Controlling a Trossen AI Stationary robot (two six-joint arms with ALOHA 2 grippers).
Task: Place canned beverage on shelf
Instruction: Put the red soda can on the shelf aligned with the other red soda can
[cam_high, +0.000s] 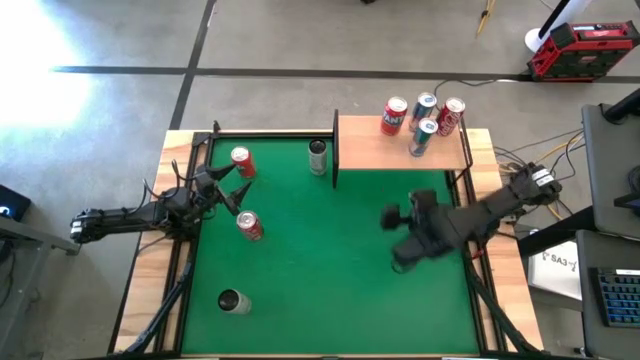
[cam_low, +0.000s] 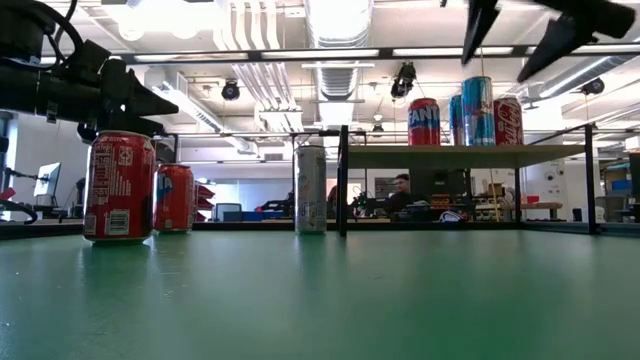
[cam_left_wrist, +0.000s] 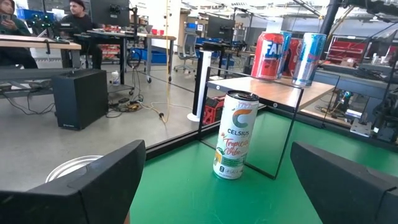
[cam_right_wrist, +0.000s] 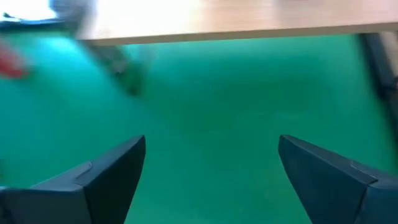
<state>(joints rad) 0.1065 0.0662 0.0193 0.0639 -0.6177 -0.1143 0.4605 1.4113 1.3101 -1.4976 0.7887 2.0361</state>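
The shelf (cam_high: 400, 152), a light-wood board with black rails, stands at the mat's far right and carries several cans (cam_high: 422, 122); it also shows in the low view (cam_low: 465, 155). On the green mat stand two red cans (cam_high: 241, 162) (cam_high: 250, 225), a tall Celsius can (cam_high: 318, 157) (cam_left_wrist: 235, 134) by the shelf's left rail, and a silver can (cam_high: 233, 301) near the front. My left gripper (cam_high: 238, 190) (cam_left_wrist: 217, 186) is open and empty between the two red cans, above the mat. My right gripper (cam_high: 393, 237) (cam_right_wrist: 211, 168) is open and empty, raised in front of the shelf.
The shelf's black rail (cam_high: 335, 150) stands upright next to the Celsius can. The mat's middle (cam_high: 330, 250) is bare green. Beyond the table lie a red toolbox (cam_high: 582, 50), desks and seated people (cam_left_wrist: 74, 12).
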